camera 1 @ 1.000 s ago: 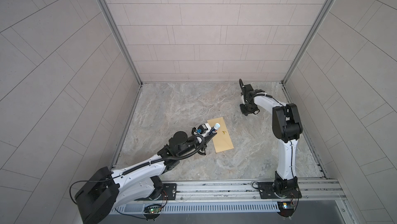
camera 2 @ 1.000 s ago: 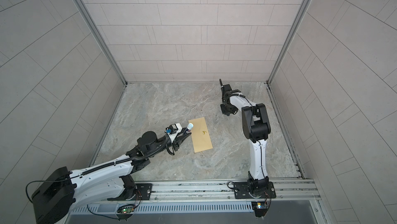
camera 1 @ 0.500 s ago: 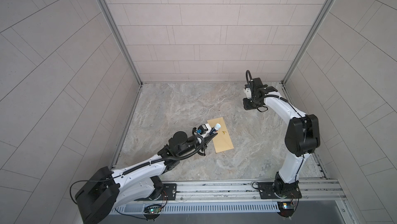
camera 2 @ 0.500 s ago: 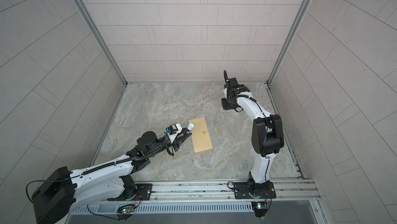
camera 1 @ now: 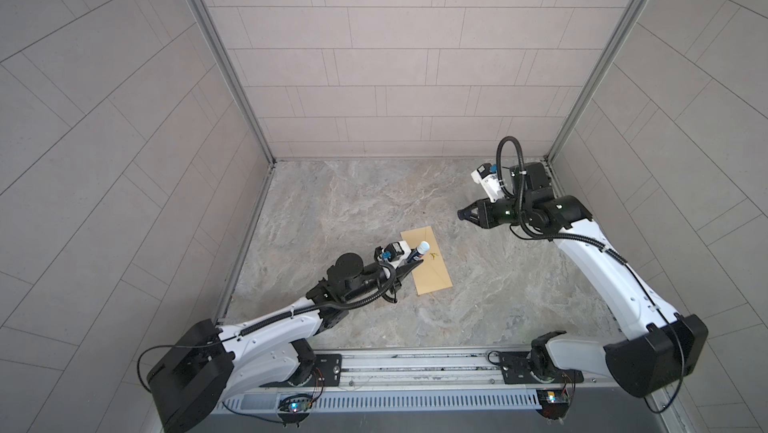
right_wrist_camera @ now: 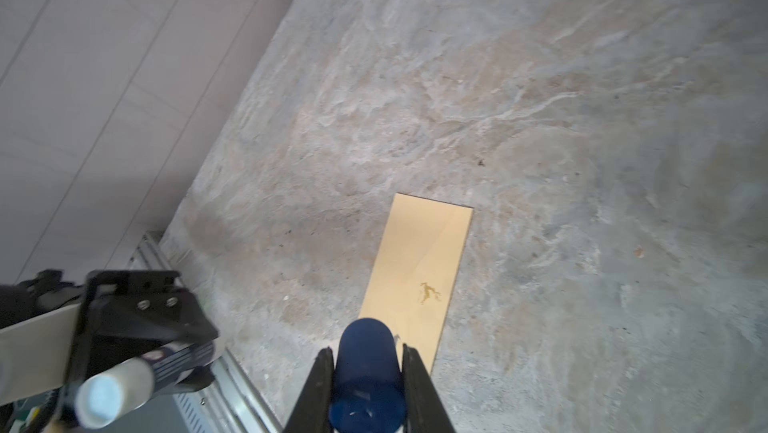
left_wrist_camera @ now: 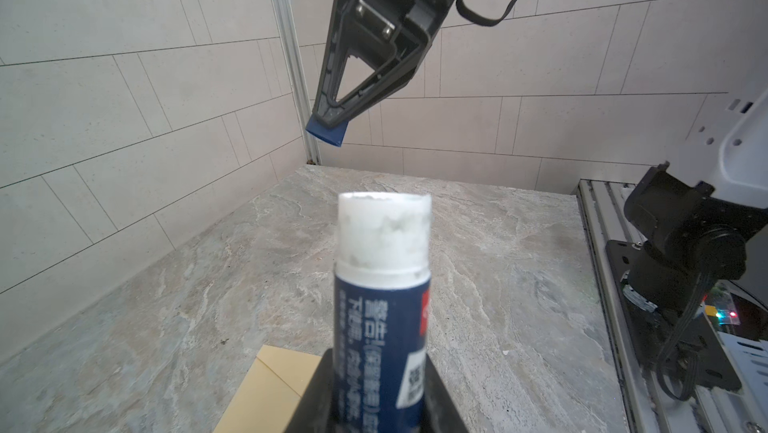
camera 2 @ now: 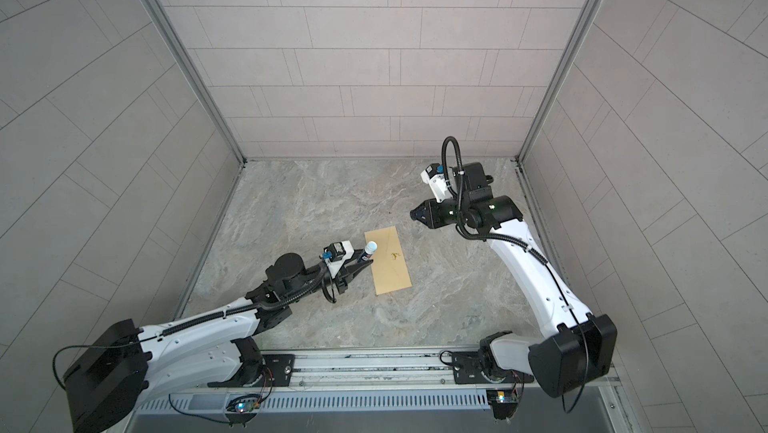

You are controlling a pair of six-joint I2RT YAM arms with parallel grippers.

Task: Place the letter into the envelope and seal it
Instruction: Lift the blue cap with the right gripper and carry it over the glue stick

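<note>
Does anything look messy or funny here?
Yes. The envelope has a small dark squiggly blotch on its plain face, like a stain or glue smear. Also, the glue stick in the left claw is uncapped, its white tip ragged; the right claw holds the blue cap.

The bench [camera 1: 374, 202] lies open around the envelope [camera 1: 432, 269] on its far and right sides, while the left claw [camera 1: 409, 265] with its glue stick [camera 1: 419, 251] crowds the left edge.

An uncapped dark-blue glue stick [left_wrist_camera: 381, 306] and a dark-blue cap [right_wrist_camera: 368, 372] hang well apart above the marbled tabletop [camera 1: 353, 202].
</note>
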